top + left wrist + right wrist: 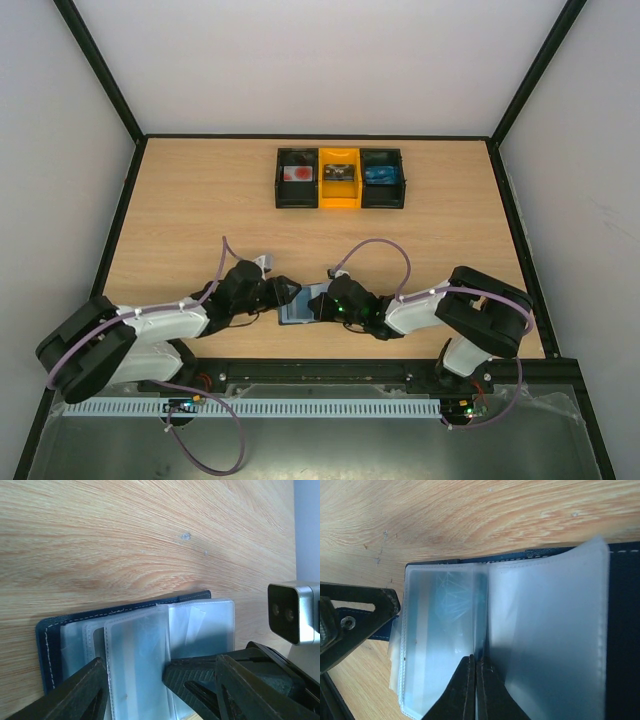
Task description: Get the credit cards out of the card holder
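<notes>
1. Top view: your desk (200, 220) carries a row of three boxes at its far side: a black box (297, 178), a yellow box (339, 178) and a second black box (382, 178). They touch side by side and stand well apart from the work area.
2. Top view: the card holder (298, 306) lies flat near the desk's near edge. It sits between the left gripper (285, 293) and the right gripper (323, 303), and both are down at it. You cannot tell how the jaws stand from here; they are too small.
3. Left wrist view: the card holder (50, 640) lies open on the desk with its navy cover and pale stitching underneath. The clear sleeves (200, 625) are fanned on top of it.
4. Left wrist view: your left gripper (135, 670) stands partly apart, with one clear sleeve lying between its fingers (85, 690). Whether the pads press on that sleeve cannot be told.
5. Left wrist view: a grey camera block (290, 612) on the other arm shows at the right edge.
6. Right wrist view: your right gripper (476, 665) is closed, fingertips together, at the line where the sleeves meet. Whether a sleeve is caught between them cannot be told.
7. Right wrist view: what looks like a blue card (445, 630) shows blurred through the left sleeve, still inside the holder. On the right, a sleeve lifts over the navy cover (625, 630).
8. Right wrist view: one of the left gripper's fingers (365, 605) stands just beside the holder's left edge.
</notes>
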